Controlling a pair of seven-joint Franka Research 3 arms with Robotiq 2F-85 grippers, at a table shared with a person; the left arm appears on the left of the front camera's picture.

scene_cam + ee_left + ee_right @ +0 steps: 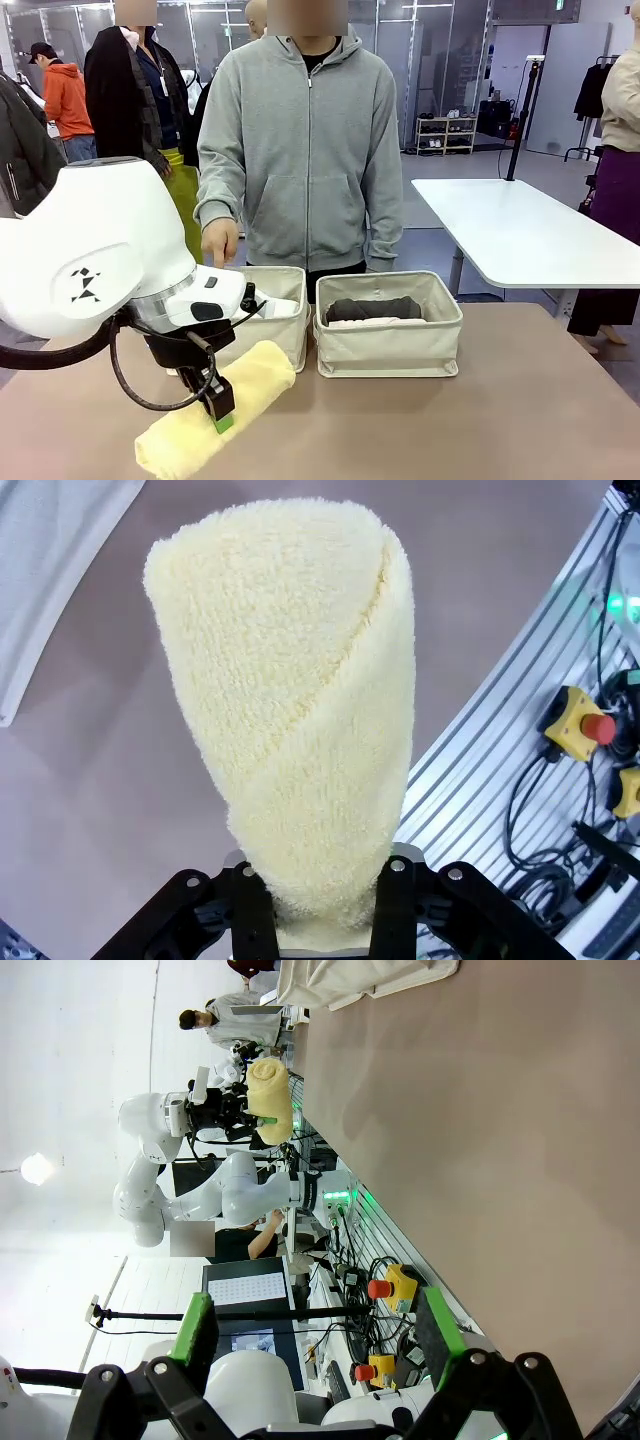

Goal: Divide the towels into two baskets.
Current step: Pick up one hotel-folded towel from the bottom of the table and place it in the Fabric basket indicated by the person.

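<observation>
My left gripper (222,415) is shut on a pale yellow towel (215,408) near the table's front left. In the left wrist view the yellow towel (300,710) stretches away from the left gripper (325,922), pinched at its near end. Behind it stand two cream baskets. The left basket (285,340) shows a white towel (284,308). The right basket (390,350) holds a dark grey towel (375,307) on top of a pale roll (362,323). My right gripper (318,1332) is open over the table with nothing between its green pads.
A person in a grey hoodie stands behind the baskets, one hand (219,240) hanging over the left basket. The table's front edge has a metal rail (500,750) with emergency-stop boxes (578,723) and cables. A white table (520,230) stands at the back right.
</observation>
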